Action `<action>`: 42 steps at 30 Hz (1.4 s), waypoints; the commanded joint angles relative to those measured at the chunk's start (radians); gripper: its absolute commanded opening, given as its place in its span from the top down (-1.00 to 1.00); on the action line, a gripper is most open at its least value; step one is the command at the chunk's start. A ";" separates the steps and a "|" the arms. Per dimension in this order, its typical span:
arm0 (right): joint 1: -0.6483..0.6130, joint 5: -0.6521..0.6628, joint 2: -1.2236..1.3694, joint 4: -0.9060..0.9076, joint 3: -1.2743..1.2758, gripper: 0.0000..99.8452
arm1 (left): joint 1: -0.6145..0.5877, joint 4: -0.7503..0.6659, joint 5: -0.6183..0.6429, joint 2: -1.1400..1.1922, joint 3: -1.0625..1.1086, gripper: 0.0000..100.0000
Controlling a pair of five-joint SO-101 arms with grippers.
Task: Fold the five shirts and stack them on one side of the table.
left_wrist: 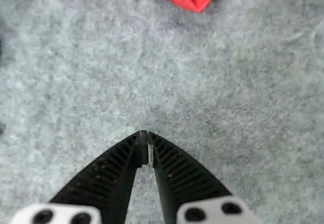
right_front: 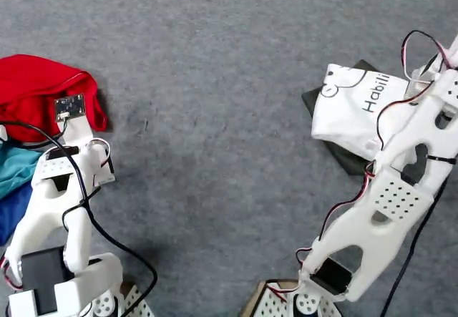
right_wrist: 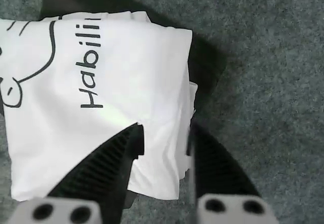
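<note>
Stacking looks underway: on your table (right_front: 215,81), the red shirt (right_front: 36,91) lies crumpled at one side, the folded white shirt (right_front: 354,109) tops a dark shirt (right_front: 309,99) opposite. Your right gripper (right_wrist: 166,130) hangs open astride its edge, gripping nothing; your left gripper (left_wrist: 144,143) is pinched closed, empty. Next, probably, fetch red.

The table (right_front: 215,81) had a grey cover that looked fuzzy and rough, like felt. The red shirt (right_front: 32,88) was soft, matt cloth, all crumpled. The white shirt (right_front: 354,113) was smooth cloth with flat black print. The dark shirt (right_front: 349,161) was matt cloth too. The teal shirt (right_front: 14,167) and blue shirt (right_front: 11,213) looked soft. The left arm (right_front: 46,210) and right arm (right_front: 393,195) were smooth white plastic. The left gripper (left_wrist: 144,145) and right gripper (right_wrist: 165,133) were black plastic with little ridges, not shiny.
</note>
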 commanded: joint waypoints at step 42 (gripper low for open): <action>0.001 0.014 0.441 -0.351 -0.255 0.99 | -0.003 -0.009 -0.008 -0.031 -0.003 0.96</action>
